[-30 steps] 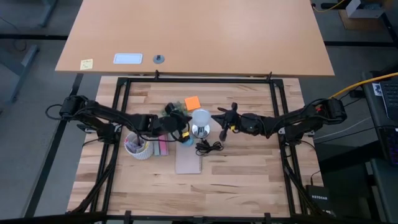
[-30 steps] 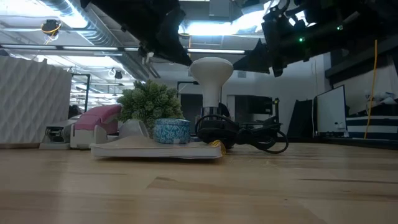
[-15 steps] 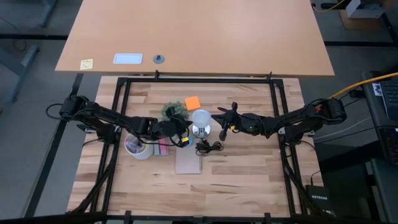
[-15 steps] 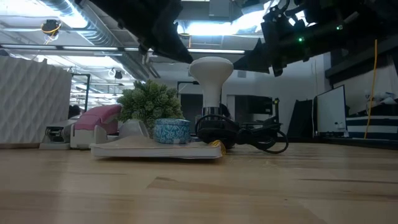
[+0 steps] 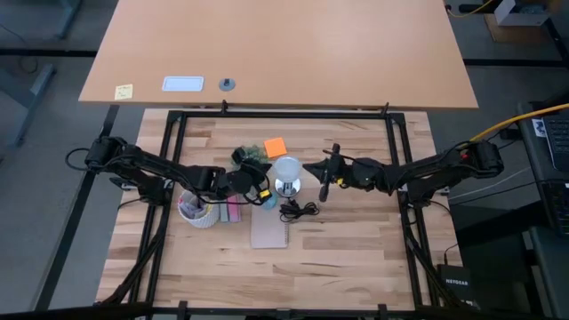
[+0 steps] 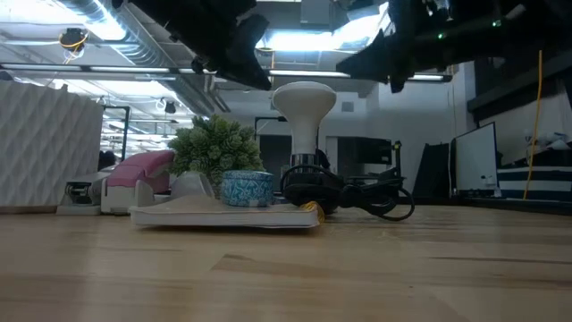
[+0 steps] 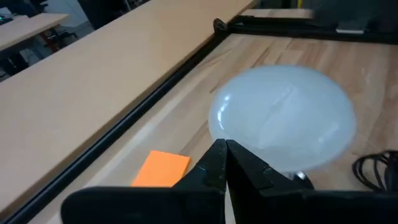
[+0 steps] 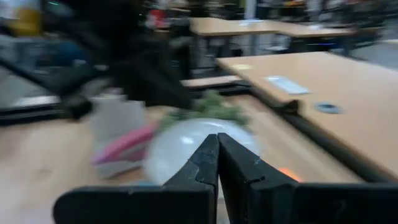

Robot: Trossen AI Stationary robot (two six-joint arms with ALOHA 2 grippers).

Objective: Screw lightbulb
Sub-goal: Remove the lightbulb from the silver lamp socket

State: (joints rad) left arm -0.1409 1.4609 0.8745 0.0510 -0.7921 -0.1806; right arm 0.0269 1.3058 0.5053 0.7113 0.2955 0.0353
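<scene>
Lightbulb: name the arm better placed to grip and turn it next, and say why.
Left, probably. The left claw sits right beside the lightbulb, which stands upright in its socket, and its wrist view shows the globe large. The right claw hangs farther off. Both claws are shut, so either must open first.

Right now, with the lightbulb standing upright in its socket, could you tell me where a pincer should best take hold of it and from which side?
Grip the lightbulb across the widest part of its frosted globe, coming level from its right, where the right pincer waits, shut and needing to open. The bulb stands upright, neck down in the silver socket, so only the round globe is free to clasp and turn.
</scene>
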